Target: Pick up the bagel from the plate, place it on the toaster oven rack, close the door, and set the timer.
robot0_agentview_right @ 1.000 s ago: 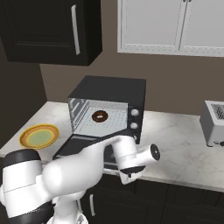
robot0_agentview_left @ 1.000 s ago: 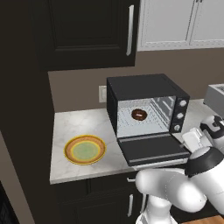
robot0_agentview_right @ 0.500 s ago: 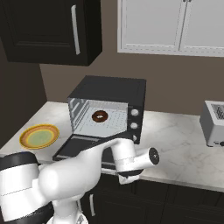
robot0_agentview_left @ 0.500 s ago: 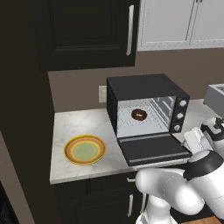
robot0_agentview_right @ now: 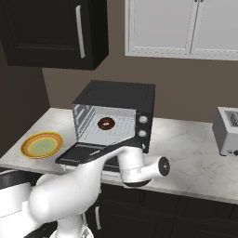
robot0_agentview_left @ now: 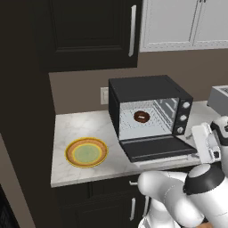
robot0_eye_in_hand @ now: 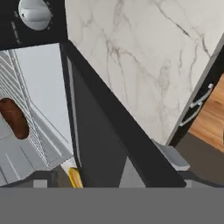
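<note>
- Your bagel (robot0_agentview_left: pixel 141 117) sits on the toaster oven rack (robot0_agentview_left: pixel 147 124), inside the cavity.
- Your door (robot0_agentview_left: pixel 156 148) hangs open, tilted up a little over the counter (robot0_agentview_left: pixel 84 129).
- Your plate (robot0_agentview_left: pixel 86 152) lies bare, left of the oven.
- Your gripper's jaws are spread wide, grasping nothing.

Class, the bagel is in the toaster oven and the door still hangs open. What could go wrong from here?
1. The gripper's hand sits low at the door's front right corner; its push might slip off the edge.
2. The bagel lies on the toaster oven rack; a hard slam could jolt it.
</note>
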### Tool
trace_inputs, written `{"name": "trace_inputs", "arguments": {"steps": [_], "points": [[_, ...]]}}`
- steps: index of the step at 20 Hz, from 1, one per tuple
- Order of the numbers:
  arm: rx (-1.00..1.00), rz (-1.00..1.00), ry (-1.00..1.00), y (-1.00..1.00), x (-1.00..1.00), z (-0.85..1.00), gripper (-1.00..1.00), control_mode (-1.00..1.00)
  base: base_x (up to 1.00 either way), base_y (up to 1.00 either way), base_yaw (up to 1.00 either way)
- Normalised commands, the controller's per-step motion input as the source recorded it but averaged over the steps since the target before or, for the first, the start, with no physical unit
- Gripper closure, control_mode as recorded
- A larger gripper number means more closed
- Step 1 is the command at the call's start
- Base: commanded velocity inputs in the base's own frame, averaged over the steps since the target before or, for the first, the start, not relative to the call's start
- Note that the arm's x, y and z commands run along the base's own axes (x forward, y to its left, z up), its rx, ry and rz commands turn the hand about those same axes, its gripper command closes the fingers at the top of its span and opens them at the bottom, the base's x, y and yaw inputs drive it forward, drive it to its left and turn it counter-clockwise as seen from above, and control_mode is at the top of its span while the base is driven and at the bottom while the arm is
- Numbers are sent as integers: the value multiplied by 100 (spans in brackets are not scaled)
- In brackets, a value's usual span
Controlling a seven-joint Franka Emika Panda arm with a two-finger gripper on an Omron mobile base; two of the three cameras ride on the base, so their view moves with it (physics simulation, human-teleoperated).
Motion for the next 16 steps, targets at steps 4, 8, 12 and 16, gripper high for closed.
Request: {"name": "trace_inputs", "arguments": {"steps": [4, 8, 12, 16], "points": [[11, -11, -15, 40, 32, 56, -100, -100, 0, 0, 0], [6, -12, -12, 45, 49, 14, -100, -100, 0, 0, 0], [2, -13, -9, 44, 62, 0, -100, -100, 0, 0, 0], [1, -13, -10, 45, 62, 0, -100, -100, 0, 0, 0]]}}
